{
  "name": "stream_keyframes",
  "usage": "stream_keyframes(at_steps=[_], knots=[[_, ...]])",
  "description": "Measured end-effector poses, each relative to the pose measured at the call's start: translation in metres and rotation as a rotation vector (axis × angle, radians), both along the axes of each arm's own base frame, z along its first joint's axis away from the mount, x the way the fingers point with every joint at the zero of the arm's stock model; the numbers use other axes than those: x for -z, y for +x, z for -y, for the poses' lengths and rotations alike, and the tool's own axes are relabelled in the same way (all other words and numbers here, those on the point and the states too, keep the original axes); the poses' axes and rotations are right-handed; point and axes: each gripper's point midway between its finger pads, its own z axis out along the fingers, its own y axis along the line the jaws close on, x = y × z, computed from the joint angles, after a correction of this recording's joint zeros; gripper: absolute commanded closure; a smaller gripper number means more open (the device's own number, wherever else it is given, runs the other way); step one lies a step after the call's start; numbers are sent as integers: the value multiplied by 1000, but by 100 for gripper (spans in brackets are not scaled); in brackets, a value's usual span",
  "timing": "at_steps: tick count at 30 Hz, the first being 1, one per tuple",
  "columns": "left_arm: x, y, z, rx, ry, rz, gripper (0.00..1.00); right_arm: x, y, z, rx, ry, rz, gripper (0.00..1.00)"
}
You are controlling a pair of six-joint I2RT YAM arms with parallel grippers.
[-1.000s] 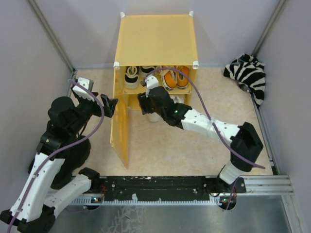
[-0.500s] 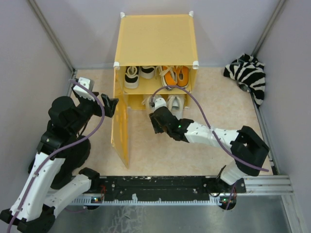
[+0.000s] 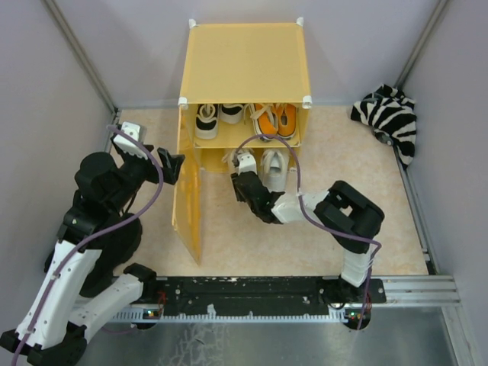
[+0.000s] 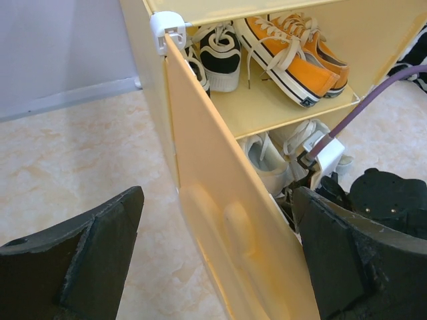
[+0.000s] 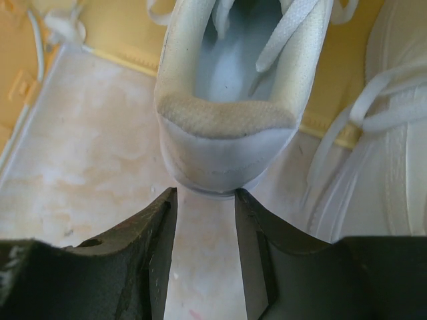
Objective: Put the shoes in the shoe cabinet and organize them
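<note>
Top external: off-white lace-up sneakers (image 3: pixel 273 164) half inside lower compartment of yellow-orange plastic shoe cabinet (image 3: pixel 244 61).
Left wrist: left gripper (image 4: pixel 218 200) spread astride open hinged door (image 4: pixel 200 133).
Right wrist: right gripper (image 5: pixel 205 227) parted just behind one heel; likely light, stiffest there, so best hold.

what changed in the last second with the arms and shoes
The right arm lowered its gripper at the yellow-orange plastic cabinet, elbow folding toward its base; the right gripper is open behind the off-white sneaker, gripping nothing. Unchanged: open left gripper at the door, black canvas sneakers and orange sneakers on the shelf.
</note>
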Motion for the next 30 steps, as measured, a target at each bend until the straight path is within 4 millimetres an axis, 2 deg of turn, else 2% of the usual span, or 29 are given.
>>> stream_keyframes(at_steps=[4, 10, 14, 16, 20, 25, 30], knots=[[0, -1, -2, -8, 0, 4, 1, -8, 27, -5, 23, 10, 51, 60], [0, -2, -3, -12, 0, 6, 1, -25, 64, 1, 65, 19, 112, 60], [0, -2, -3, -12, 0, 6, 1, -36, 81, -12, 69, 37, 141, 61], [0, -2, -3, -12, 0, 6, 1, -35, 88, -20, 63, 48, 146, 60], [0, -2, -3, -12, 0, 6, 1, -21, 92, -27, 49, 44, 144, 61], [0, -2, -3, -12, 0, 6, 1, -22, 93, -30, 43, 50, 141, 56], [0, -2, -3, -13, 0, 6, 1, -23, 76, -27, 34, 35, 74, 48]])
